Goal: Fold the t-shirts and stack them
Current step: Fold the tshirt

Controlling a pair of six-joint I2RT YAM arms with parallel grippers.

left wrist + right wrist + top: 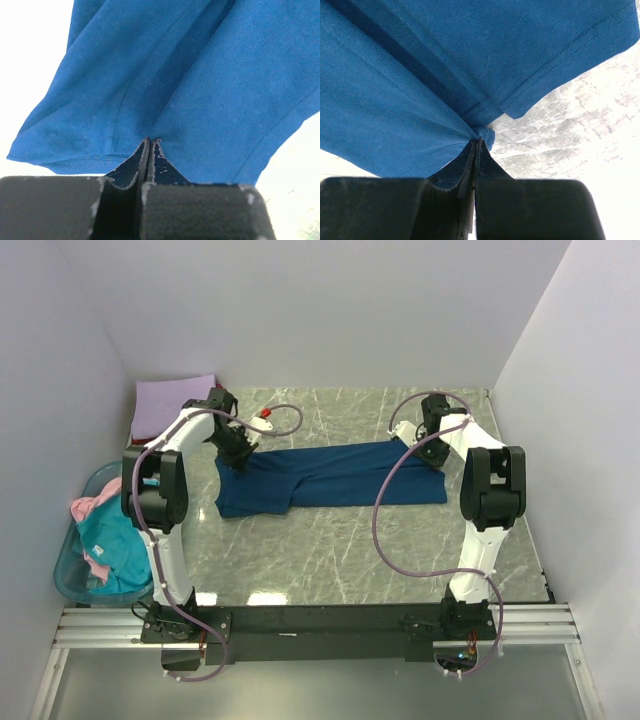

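A dark blue t-shirt (330, 478) lies stretched across the middle of the marble table, folded lengthwise. My left gripper (240, 455) is shut on its far left edge; the left wrist view shows the cloth (200, 75) pinched at the closed fingertips (150, 141). My right gripper (425, 448) is shut on the shirt's far right edge; the right wrist view shows the hemmed cloth (420, 75) bunched at the closed fingertips (478, 140). A folded lavender t-shirt (175, 400) lies at the far left corner. Teal (112, 540) and pink (90, 505) shirts sit in the basket.
A translucent blue plastic basket (75, 580) stands left of the table beside the left arm. White walls close in on the left, the back and the right.
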